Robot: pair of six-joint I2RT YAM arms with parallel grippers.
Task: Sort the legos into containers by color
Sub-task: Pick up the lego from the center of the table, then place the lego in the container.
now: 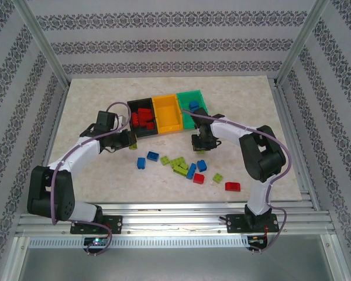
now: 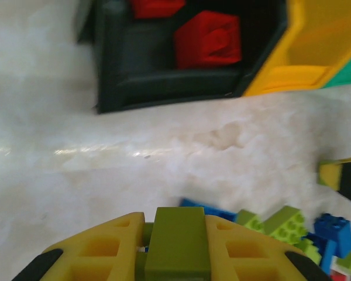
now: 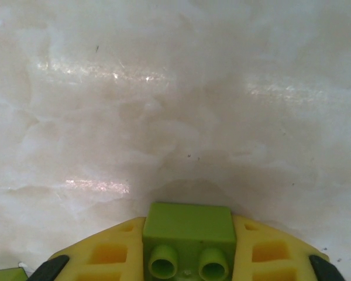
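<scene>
L gripper (image 1: 127, 144): jaws clamped on a lime brick (image 2: 177, 246), well clear of the table (image 1: 93, 105), just off the near-left corner of the black bin (image 2: 164, 88). L wrist cam: brick wedged btw the yellow pads (image 2: 99, 252), smooth face toward cam. Red bricks (image 2: 209, 40) lie inside the black bin. Orange-yellow bin (image 2: 316, 47) is joined on its right, green bin (image 1: 186, 120) last in the row.

R gripper (image 1: 200, 146): jaws closed on a studded lime brick (image 3: 189, 237), two studs facing cam, R pads (image 3: 108, 254) either side. Pale marble-look tabletop beyond it. Top cam: R gripper sits just in front of the green bin, close to the surface. Can't tell if the brick touches the table.

Blue brick (image 1: 194, 104) at the green bin, in it or on its rim, can't tell which.

Loose legos (image 1: 178, 165) are scattered on the table btw the two arms, in front of the bins: blue, lime and red mixed, a lime cluster mid-group. Red lego (image 1: 233, 187) is the outlier, near the R arm's base side, well apart from the bins.
</scene>
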